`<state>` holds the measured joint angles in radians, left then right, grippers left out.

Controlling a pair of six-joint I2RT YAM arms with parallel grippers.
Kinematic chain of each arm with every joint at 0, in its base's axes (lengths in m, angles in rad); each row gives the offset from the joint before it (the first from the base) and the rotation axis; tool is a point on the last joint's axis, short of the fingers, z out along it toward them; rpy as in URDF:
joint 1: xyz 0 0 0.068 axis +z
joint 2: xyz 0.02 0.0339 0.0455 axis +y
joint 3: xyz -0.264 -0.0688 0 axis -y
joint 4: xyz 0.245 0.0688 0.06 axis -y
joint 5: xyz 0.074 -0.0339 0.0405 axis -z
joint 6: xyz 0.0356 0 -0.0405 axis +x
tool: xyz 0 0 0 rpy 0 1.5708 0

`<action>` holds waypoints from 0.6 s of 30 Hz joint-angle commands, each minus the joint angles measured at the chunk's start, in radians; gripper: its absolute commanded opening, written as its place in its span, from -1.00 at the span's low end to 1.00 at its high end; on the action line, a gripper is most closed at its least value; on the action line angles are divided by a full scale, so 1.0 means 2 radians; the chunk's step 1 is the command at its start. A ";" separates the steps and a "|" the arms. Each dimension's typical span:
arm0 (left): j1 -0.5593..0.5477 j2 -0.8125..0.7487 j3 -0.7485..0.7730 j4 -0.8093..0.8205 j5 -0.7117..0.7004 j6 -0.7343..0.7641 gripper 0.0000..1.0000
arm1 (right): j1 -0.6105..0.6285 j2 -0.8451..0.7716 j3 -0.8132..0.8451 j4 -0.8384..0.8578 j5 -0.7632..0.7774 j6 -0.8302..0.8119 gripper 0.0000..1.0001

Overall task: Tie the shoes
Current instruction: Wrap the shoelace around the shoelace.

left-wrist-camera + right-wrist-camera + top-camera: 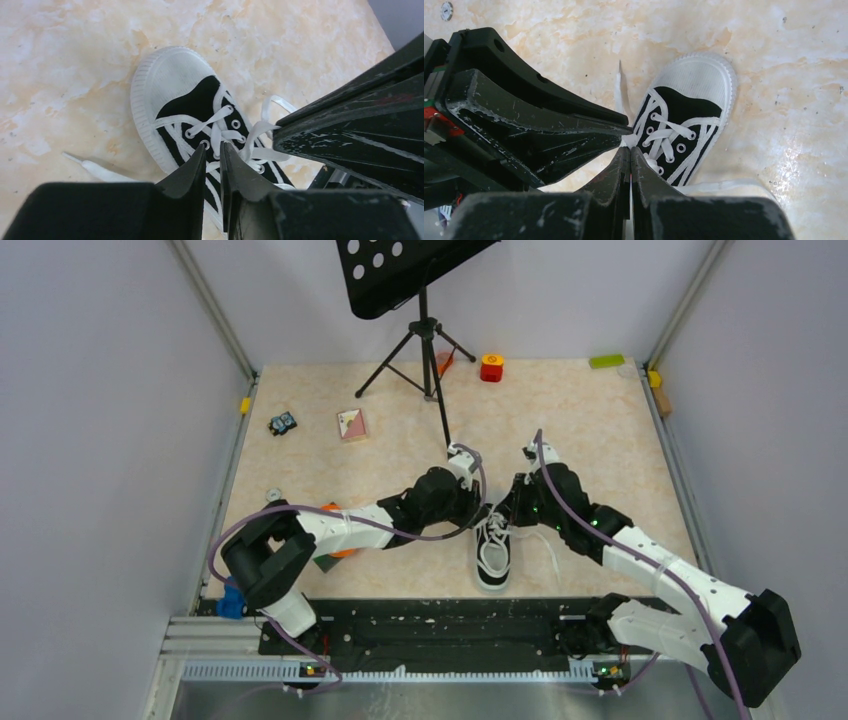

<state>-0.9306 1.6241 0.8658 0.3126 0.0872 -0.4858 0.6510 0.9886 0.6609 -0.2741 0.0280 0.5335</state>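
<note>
- Closest, the left gripper (212, 147) has its fingers a narrow slit apart over the laces (220, 117). I cannot tell whether a strand is pinched.
- Next is the sneaker (492, 552), black canvas with a white toe cap and sole. It lies by the middle of the table's (600, 440) near edge, heel toward that edge, with its laces untied and loose ends lying flat on both sides.
- Over the upper eyelets, the right gripper (630, 150) has its fingers pressed together. The two grippers hide the toe from above.
- Along the far edge, a pink card (351, 424) lies left of a music stand (428, 350), and a red block (491, 367) sits to its right.
</note>
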 commanded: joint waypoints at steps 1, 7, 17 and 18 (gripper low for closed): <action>-0.003 -0.026 -0.009 -0.012 -0.038 -0.003 -0.56 | -0.006 -0.011 -0.004 0.016 0.011 0.008 -1.00; -0.003 -0.064 -0.034 -0.024 -0.101 0.006 -0.33 | -0.006 -0.011 -0.003 0.015 0.013 0.007 -1.00; -0.006 -0.114 -0.093 0.026 -0.064 0.021 -0.02 | -0.006 -0.011 -0.001 0.016 0.012 0.007 -1.00; -0.007 -0.114 -0.096 0.032 -0.054 0.025 0.02 | -0.006 -0.011 -0.001 0.016 0.011 0.007 -1.00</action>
<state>-0.9325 1.4277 0.7044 0.2920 -0.0849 -0.4675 0.6510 0.9882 0.6586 -0.2756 0.0406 0.5434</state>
